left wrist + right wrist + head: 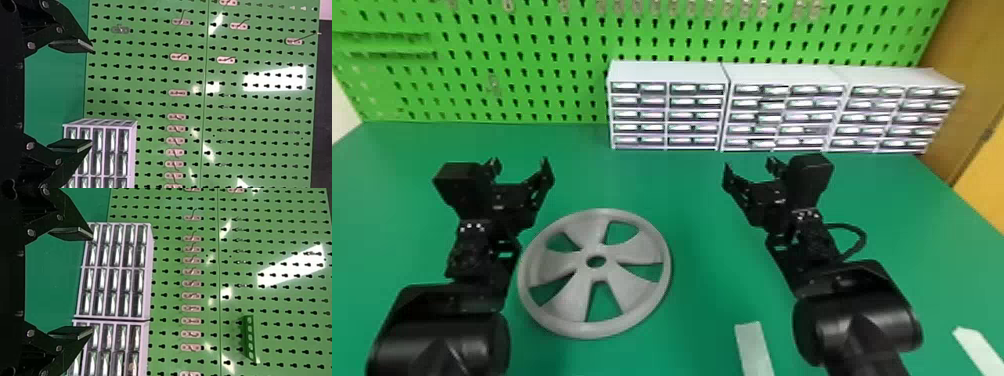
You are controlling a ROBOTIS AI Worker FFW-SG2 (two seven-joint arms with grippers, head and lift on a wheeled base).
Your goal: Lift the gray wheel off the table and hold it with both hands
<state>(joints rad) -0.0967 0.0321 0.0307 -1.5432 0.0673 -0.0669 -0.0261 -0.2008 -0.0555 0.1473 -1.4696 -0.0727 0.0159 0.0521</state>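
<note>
Flat on the green tabletop [702, 225], well in from the back edge and nearer the left edge than the right: the gray wheel [597, 272], untouched, with five openings between broad spokes. Likely left lying level to offer opposite stretches of rim for a balanced two-sided grip. Beyond it toward the back edge, at either side, the left gripper [520, 162] and the right gripper [749, 166], both empty, fingers spread wide and directed toward the green pegboard [532, 75]; probably kept apart to leave room for the rim between them. Needed next, by judgement: drawing back toward the wheel and lowering to both sides of the rim, with a longer trip from the right. Close alongside the left stretch of rim in the head view, the left forearm [477, 255]; a possible nudge there without care. Along the back edge, from about its middle toward the far right corner, white drawer cabinets [777, 107], clear of the wheel but worth avoiding with the fingertips. Toward the robot and right of the wheel, a pale strip [754, 350], perhaps in the way of a low right-hand approach; nearer the right edge, another pale piece [979, 350].
</note>
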